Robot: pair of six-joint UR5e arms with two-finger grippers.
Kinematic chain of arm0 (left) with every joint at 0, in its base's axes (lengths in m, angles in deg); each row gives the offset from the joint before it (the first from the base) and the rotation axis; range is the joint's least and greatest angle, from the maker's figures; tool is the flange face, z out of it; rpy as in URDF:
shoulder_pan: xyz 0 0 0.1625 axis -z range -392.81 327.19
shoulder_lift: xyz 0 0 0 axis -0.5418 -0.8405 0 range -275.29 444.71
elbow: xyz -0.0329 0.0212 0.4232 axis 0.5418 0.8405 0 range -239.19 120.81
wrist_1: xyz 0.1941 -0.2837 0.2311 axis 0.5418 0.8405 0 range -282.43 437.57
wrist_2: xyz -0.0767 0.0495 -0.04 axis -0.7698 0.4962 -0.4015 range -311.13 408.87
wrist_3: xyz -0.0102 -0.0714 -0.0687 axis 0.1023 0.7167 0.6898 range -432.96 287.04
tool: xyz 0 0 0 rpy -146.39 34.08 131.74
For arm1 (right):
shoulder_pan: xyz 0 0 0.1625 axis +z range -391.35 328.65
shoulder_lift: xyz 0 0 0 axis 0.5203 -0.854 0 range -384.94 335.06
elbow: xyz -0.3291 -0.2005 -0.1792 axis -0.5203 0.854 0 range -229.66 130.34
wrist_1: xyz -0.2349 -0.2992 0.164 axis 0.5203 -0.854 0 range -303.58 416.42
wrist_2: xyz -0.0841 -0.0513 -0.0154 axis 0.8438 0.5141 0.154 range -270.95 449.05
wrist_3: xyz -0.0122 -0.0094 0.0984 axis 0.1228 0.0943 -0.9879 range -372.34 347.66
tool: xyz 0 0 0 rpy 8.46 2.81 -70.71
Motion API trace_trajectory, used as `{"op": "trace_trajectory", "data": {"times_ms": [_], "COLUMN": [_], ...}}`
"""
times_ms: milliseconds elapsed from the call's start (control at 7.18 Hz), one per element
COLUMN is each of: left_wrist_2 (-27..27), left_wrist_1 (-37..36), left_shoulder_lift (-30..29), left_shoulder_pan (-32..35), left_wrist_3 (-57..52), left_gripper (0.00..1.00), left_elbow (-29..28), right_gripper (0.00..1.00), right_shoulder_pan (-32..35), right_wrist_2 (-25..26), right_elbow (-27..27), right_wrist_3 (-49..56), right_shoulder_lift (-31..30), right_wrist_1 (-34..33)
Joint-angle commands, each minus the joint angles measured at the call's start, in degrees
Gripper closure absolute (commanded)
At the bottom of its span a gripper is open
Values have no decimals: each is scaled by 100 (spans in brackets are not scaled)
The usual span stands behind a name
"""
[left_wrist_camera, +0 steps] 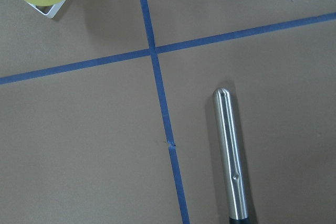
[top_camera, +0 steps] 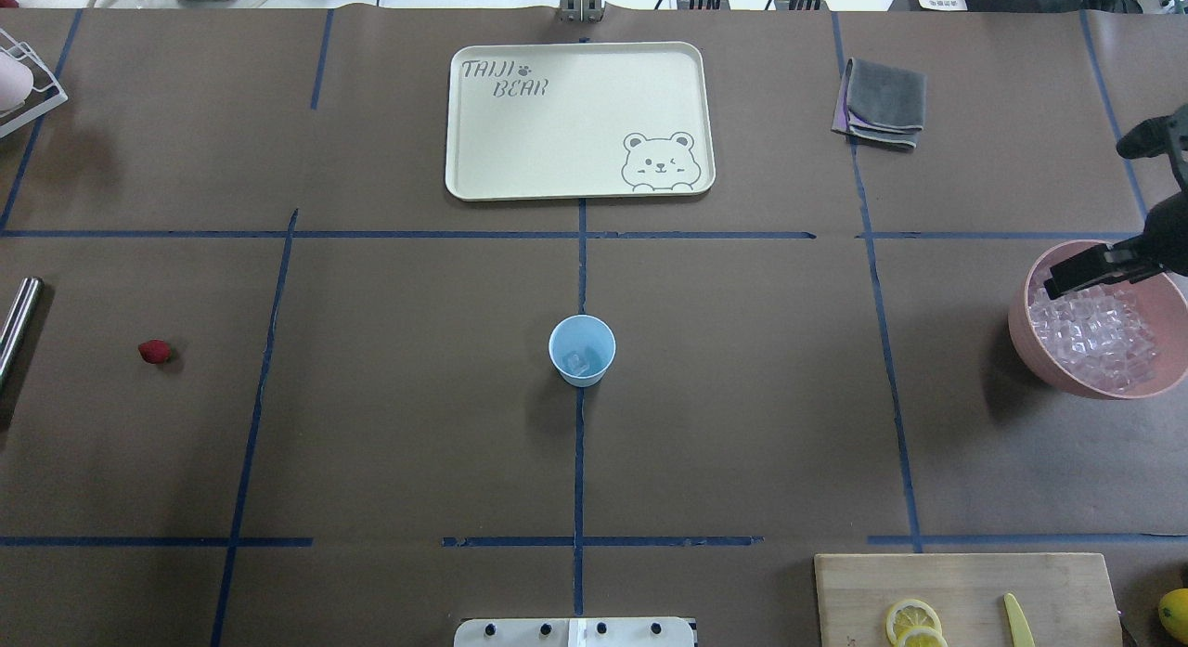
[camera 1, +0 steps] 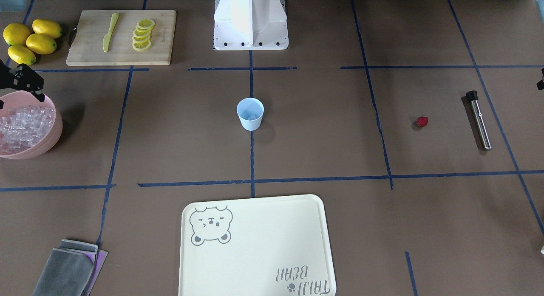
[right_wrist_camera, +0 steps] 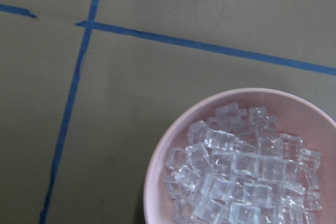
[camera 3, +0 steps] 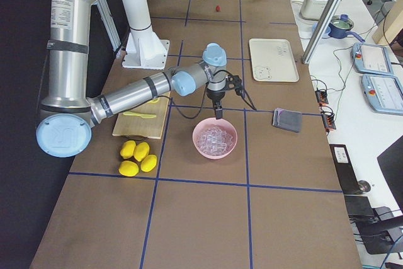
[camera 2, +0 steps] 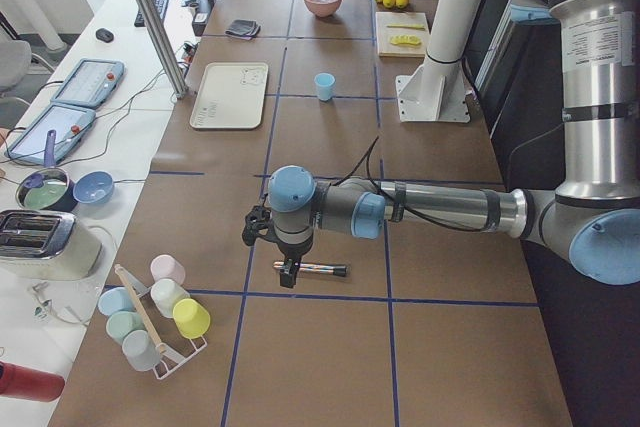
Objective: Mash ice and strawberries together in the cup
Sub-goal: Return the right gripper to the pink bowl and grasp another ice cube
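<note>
**Q:** Working outward from the robot's edge of the tabletop (top_camera: pixel 371 443), what lies where?

**A:** Nearest, on the robot's right, is a cutting board (top_camera: pixel 965 582) with lemon slices (top_camera: pixel 912 621). In the middle band, the cup (top_camera: pixel 582 350) stands upright at the centre with a little ice (top_camera: pixel 579 362) at its bottom. More of it fills the pink bowl (top_camera: pixel 1021 327) at the right end. The strawberry (top_camera: pixel 154 352) lies bare on the tabletop in the left half, well apart from the cup. Farthest are a tray (top_camera: pixel 575 118) and a folded cloth (top_camera: pixel 886 99).

**Q:** And the 2 arms?

**A:** The left fingers (camera 2: pixel 287 277) hang over the muddler (camera 1: pixel 479 119). Their spread cannot be told, since only the side view shows them. The right fingers (top_camera: pixel 1081 274) hang over the bowl's rim with nothing seen in them; they are wide open.

**Q:** Which relation governs the coming move?

**A:** Judged from the layout, the strawberry has yet to go into the cup. It lies near the muddler, on the cup's side of it, so the left arm is much the nearer. The muddler's long axis runs roughly from the robot's edge to the far edge, black cap toward the robot; a grasp across that axis would suit
</note>
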Motion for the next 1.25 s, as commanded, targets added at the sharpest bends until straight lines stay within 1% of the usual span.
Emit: {"op": "trace_trajectory", "data": {"times_ms": [0,139,418,557,836,1115], "left_wrist_2": [0,0,-9,0,0,0], "left_wrist_1": [0,0,0,0,0,0], "left_shoulder_lift": [24,25,51,51,60,51], "left_shoulder_pan": [0,0,9,9,9,9], "left_wrist_3": [0,0,0,0,0,9], "left_gripper": [0,0,0,0,0,0], "left_elbow": [2,2,89,90,90,90], "right_gripper": [4,9,19,22,26,35], "right_shoulder_pan": [23,23,-3,-55,-187,-284], "right_wrist_2": [-42,-42,-33,-42,-34,-7], "right_elbow": [719,924,1066,1084,1084,1084], "right_wrist_3": [-11,-2,-11,-11,-150,-151], "right_shoulder_lift": [-432,-407,-363,-319,-248,-248], "right_wrist_1": [1274,1402,1403,1394,1359,1350]}}
